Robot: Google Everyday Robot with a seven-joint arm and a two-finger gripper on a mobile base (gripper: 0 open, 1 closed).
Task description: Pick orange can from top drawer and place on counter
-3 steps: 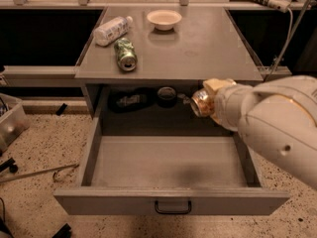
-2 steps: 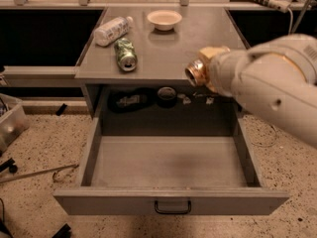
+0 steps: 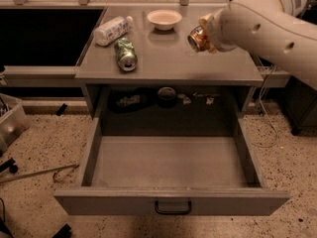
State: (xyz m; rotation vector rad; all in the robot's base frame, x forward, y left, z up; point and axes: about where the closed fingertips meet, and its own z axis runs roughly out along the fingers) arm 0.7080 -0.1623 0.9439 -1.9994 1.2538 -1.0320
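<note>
My gripper [image 3: 204, 33] is shut on the orange can [image 3: 197, 38] and holds it tilted above the right half of the counter [image 3: 198, 63]. The can's silver end faces the camera; part of its orange side shows too, and the rest of it is hidden in my hand. The white arm reaches in from the upper right. The top drawer [image 3: 171, 165] stands pulled fully out below the counter, with its flat front panel and small black handle [image 3: 173, 208] toward the camera. Nothing shows inside the drawer.
On the counter lie a green can [image 3: 125, 54] and a white plastic bottle [image 3: 112, 30] at the left, and a white bowl [image 3: 164, 19] at the back middle. Dark items sit in the shadowed recess behind the drawer. A clear bin [image 3: 11, 123] stands on the floor at left.
My gripper has lifted the orange can from the back of the drawer opening up above the counter's right side. The drawer and the counter items have not moved.
</note>
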